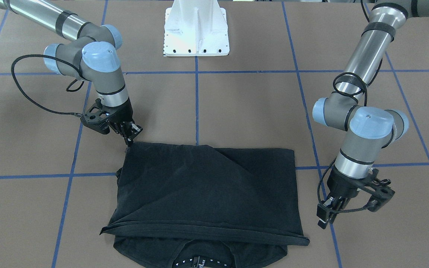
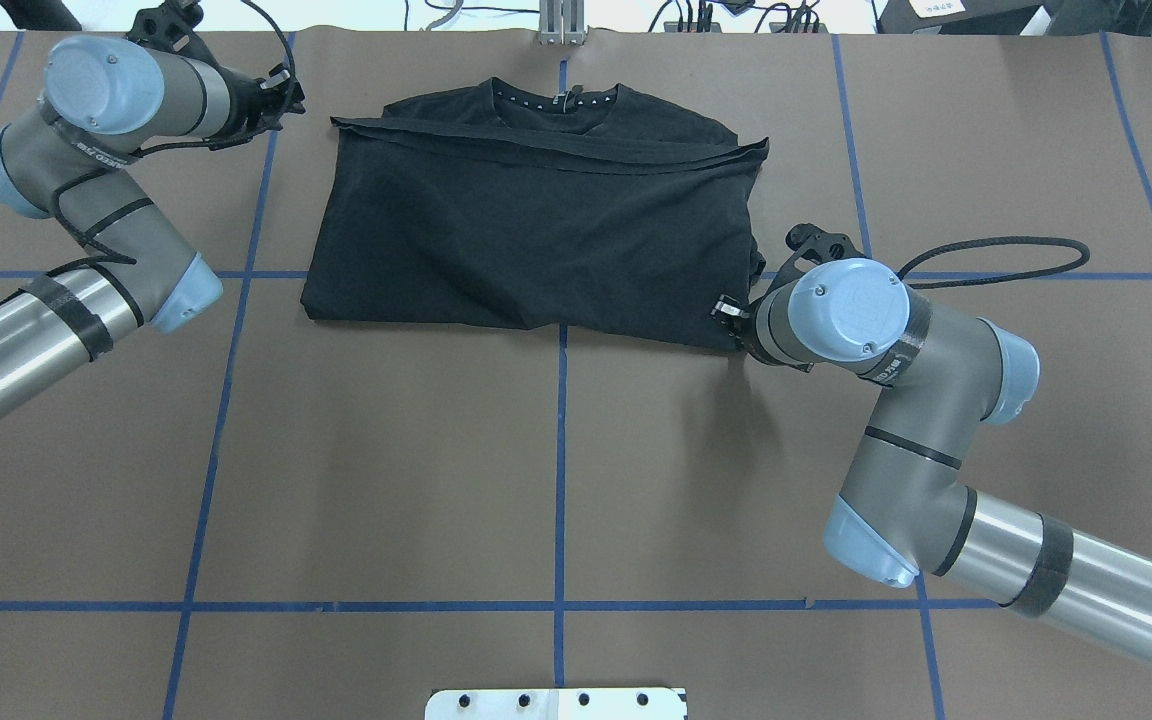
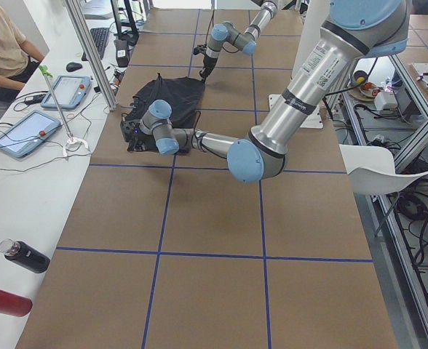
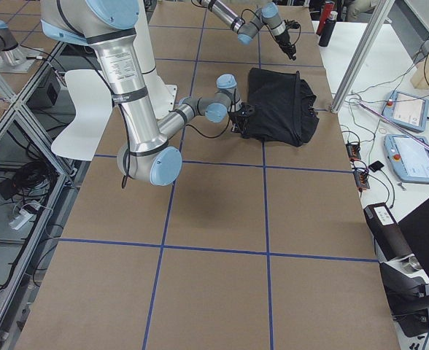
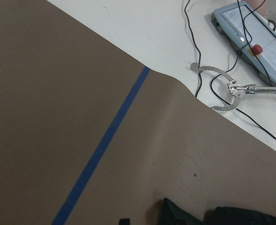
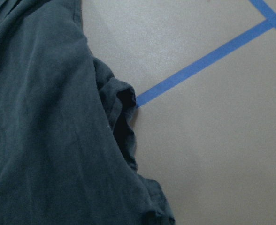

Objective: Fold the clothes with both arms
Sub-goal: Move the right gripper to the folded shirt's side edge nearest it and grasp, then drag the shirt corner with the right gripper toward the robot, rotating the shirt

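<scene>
we reckon the t-shirt [image 1: 207, 186] is soft and light, best grabbed at corners; right gripper [image 1: 129, 140] pinches one, left gripper [image 1: 325, 217] is empty.

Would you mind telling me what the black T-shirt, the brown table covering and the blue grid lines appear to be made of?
T-shirt: soft matte fabric, possibly cotton; it drapes and wrinkles. Table covering: likely brown paper or card, matte; its edge lifts in a wave. Grid lines: seemingly blue adhesive tape, laid in flat strips.
</scene>
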`<state>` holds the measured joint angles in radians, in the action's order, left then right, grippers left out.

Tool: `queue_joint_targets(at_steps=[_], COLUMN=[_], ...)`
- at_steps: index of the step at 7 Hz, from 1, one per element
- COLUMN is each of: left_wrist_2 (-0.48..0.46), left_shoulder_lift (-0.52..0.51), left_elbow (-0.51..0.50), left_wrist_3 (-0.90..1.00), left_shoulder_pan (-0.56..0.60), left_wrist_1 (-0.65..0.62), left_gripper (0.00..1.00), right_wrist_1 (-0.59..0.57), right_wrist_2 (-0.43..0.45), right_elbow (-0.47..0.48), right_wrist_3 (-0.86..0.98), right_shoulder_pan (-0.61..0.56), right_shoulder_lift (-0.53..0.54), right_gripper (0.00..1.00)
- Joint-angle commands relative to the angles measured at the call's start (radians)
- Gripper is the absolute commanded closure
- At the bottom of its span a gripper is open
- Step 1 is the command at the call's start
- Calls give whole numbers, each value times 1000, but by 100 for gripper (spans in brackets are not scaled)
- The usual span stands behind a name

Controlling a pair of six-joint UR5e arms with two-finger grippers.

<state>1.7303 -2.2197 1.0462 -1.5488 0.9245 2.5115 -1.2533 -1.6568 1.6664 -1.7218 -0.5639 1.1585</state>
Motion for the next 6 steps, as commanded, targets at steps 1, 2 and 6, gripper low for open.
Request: queue_joint_targets(at_steps=[1,2,6], left_wrist_2=[0,0,0], left_shoulder_lift=[6,8,18], left_elbow=[-1,-2,0], left_wrist_3=[-1,-1,-2], left_shoulder_pan=[-1,-1,-1], left_wrist_1=[1,7,30], left_gripper=[56,56,55], right_wrist_1=[-2,-2,-8], right_wrist_2=[-11,-30,-98], right_elbow=[21,33,330], right_wrist_3=[8,11,7], right_shoulder_pan=[-13,-20,-25], right_shoulder_lift=[-3,3,242], right_gripper=[100,100,100])
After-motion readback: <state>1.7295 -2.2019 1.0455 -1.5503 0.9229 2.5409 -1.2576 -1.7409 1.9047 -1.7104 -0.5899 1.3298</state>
